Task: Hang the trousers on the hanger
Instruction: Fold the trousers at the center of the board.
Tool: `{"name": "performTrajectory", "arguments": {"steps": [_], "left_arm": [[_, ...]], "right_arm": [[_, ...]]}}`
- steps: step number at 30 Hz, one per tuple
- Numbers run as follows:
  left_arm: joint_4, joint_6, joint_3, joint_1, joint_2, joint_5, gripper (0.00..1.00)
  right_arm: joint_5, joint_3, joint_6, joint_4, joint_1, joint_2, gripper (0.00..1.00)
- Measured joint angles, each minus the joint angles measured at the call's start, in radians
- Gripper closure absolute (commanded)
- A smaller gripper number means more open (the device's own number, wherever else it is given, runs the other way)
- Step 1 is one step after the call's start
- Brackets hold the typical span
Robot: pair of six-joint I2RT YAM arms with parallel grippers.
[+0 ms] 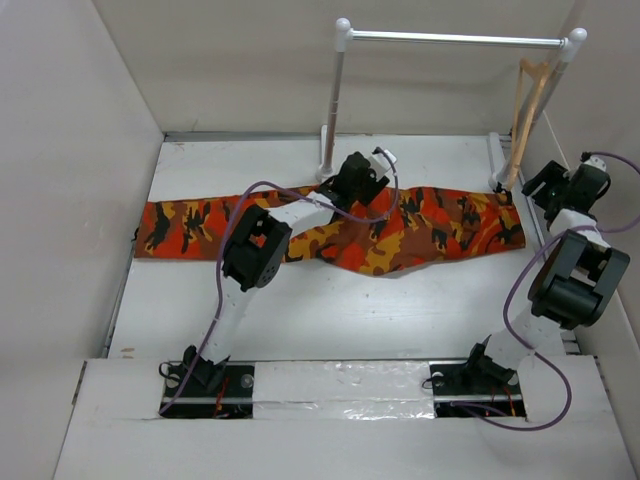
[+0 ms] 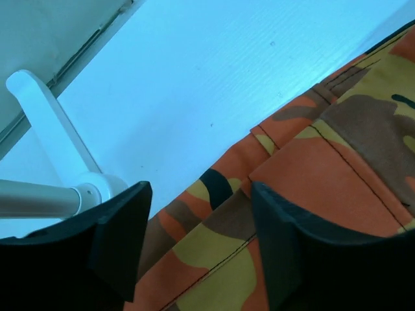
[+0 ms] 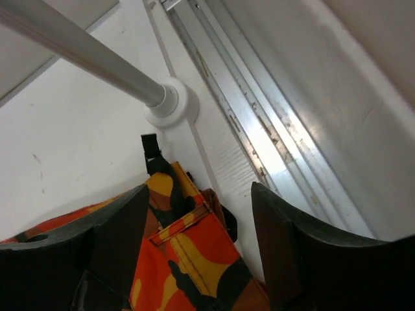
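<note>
While the two arms are rising from their bases at the near edge of the table, the trousers are lying flat past them in a long band, running from close to the left edge across to the right edge, in the far half of the surface. The left gripper is hanging over the middle of that band at its far hem, its jaws standing wide apart with nothing between them; camouflage cloth is showing below and between the fingers, though I cannot tell whether they are touching it. The right gripper is hovering over the right end of the trousers, near the far right corner, equally wide and holding nothing. Beyond both, the white rail is standing along the far edge, and the hanger is leaning upright against its right post, apart from both grippers.
</note>
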Motion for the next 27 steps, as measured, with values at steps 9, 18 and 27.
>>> {"name": "performTrajectory", "arguments": {"steps": [9,18,27], "left_arm": [[0.033,-0.026,-0.135,-0.037,-0.106,0.013,0.61],[0.099,-0.145,-0.157,-0.107,-0.204,0.158,1.0],[0.099,-0.241,-0.193,-0.099,-0.204,0.232,1.0]], "right_arm": [[0.068,-0.146,-0.004,-0.036,0.0,-0.278,0.91],[-0.087,-0.48,0.084,0.068,-0.125,-0.244,0.52],[-0.205,-0.538,0.147,0.201,-0.111,-0.156,0.28]]}}
